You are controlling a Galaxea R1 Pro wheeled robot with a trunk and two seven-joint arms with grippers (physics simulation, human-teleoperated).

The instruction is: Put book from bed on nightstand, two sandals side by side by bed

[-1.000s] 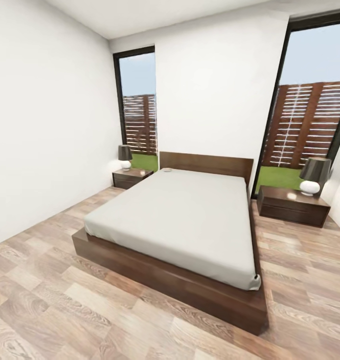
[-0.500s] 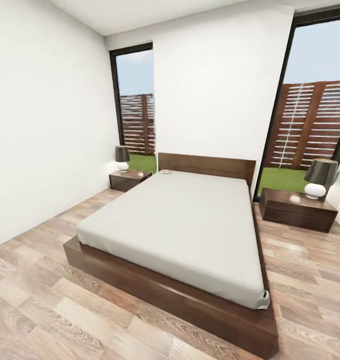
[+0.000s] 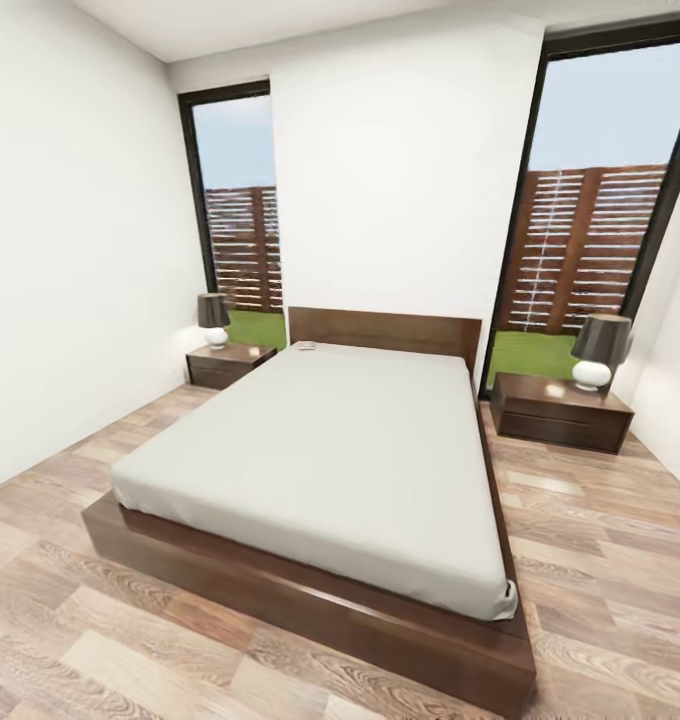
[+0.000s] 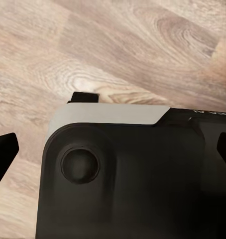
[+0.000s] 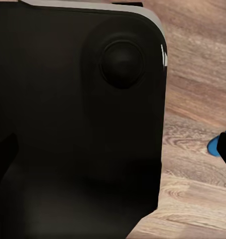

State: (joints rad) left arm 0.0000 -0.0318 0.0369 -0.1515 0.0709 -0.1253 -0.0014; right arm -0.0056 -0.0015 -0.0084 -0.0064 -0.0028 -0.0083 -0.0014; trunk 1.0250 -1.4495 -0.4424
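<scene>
Ahead, the book lies at the bed's far corner, about eleven o'clock from the robot, just beside the headboard and nearest the nightstand on that side. Both grippers are open. A blue sliver, perhaps a sandal, lies on the floor by the base.

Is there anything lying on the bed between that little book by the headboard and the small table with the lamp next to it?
Nothing visible. The book lies at the mattress corner by the headboard, and the near nightstand stands just beside the bed. Its lamp sits toward the back, leaving bare top.
</scene>
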